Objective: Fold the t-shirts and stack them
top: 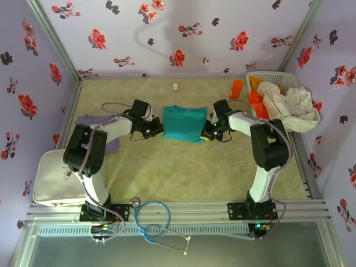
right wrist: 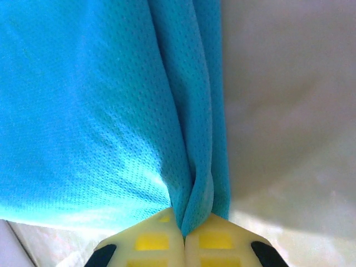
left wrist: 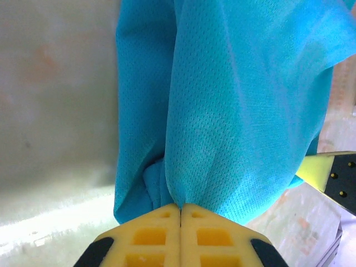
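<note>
A teal-green t-shirt (top: 183,123), folded into a rectangle, lies mid-table. My left gripper (top: 159,131) is at its near left corner and my right gripper (top: 208,133) at its near right corner. In the left wrist view the left gripper (left wrist: 181,207) is shut on a pinched fold of the teal cloth (left wrist: 239,111), and a yellow finger (left wrist: 328,173) of the other gripper shows at the right edge. The right gripper (right wrist: 184,233) is shut on a bunched edge of the same shirt (right wrist: 94,111). A dusty purple t-shirt (top: 90,119) lies partly under the left arm.
A white lattice basket (top: 278,74) at the back right holds off-white cloth (top: 295,103) and orange cloth (top: 257,101). An orange cup (top: 237,89) stands beside it. A small white object (top: 175,87) sits at the back. A white case (top: 53,178) and a blue tube (top: 153,217) lie near the front rail.
</note>
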Action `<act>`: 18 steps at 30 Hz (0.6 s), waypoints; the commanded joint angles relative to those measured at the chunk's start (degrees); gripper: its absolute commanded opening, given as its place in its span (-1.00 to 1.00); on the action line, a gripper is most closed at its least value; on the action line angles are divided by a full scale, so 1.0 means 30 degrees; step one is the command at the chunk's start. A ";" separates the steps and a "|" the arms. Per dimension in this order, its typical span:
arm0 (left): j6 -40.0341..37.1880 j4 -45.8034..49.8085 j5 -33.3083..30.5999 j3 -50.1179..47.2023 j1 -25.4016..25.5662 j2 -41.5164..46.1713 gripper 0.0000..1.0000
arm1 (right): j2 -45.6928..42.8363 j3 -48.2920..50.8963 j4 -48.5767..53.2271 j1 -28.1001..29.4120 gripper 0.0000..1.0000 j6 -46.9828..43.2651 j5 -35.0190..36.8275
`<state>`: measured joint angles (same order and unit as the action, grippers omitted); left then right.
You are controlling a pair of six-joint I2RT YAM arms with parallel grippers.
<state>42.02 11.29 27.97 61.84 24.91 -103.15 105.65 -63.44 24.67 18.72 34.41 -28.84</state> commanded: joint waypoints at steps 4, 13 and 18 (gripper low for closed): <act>0.1722 0.1769 -0.0596 -0.1384 0.1748 0.1969 -1.00 | -0.2537 0.2269 0.2427 0.0187 -1.00 -0.0663 -0.1404; 0.2482 0.2767 -0.0472 -0.2260 0.3461 0.3044 -0.82 | -0.3864 0.3891 0.4520 -0.0019 -1.00 -0.1746 -0.0531; -0.0118 0.5436 -0.0715 0.0128 0.2528 0.3569 -0.13 | -0.4740 0.2630 0.5972 -0.0336 -0.36 -0.2525 0.0000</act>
<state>46.19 22.68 26.13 57.41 34.30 -94.83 93.73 -52.64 37.71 18.28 29.71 -30.65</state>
